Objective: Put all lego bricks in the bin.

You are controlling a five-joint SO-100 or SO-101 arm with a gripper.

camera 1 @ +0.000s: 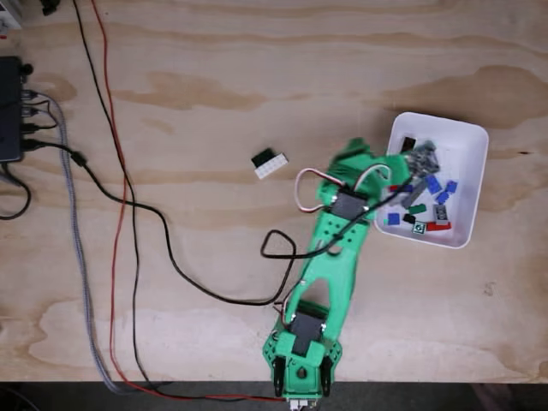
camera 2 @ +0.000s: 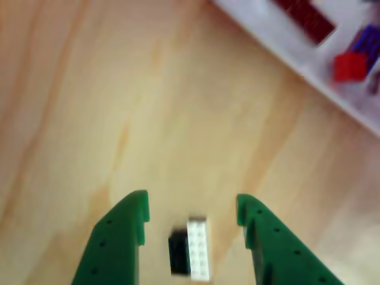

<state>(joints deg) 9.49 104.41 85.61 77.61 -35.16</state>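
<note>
A black and a white lego brick (camera 1: 270, 163) lie side by side on the wooden table, left of the arm. In the other view this pair (camera 2: 190, 249) shows in the gap between my green fingers, lower down on the table and untouched. My gripper (camera 2: 191, 205) is open and holds nothing. In the fixed view the gripper (camera 1: 366, 159) hangs beside the left wall of the white bin (camera 1: 475, 137). Several bricks lie in the bin: blue (camera 1: 433, 183), red (camera 1: 438, 227), green (camera 1: 417, 208), grey (camera 1: 424, 157). The bin's wall (camera 2: 279, 47) and a red brick (camera 2: 350, 65) show blurred at the upper right.
The arm's base (camera 1: 300, 360) stands at the table's front edge. Black, red and grey cables (camera 1: 124, 214) run down the left half, and a black loop (camera 1: 278, 244) lies beside the arm. A black box (camera 1: 8, 111) sits at the left edge.
</note>
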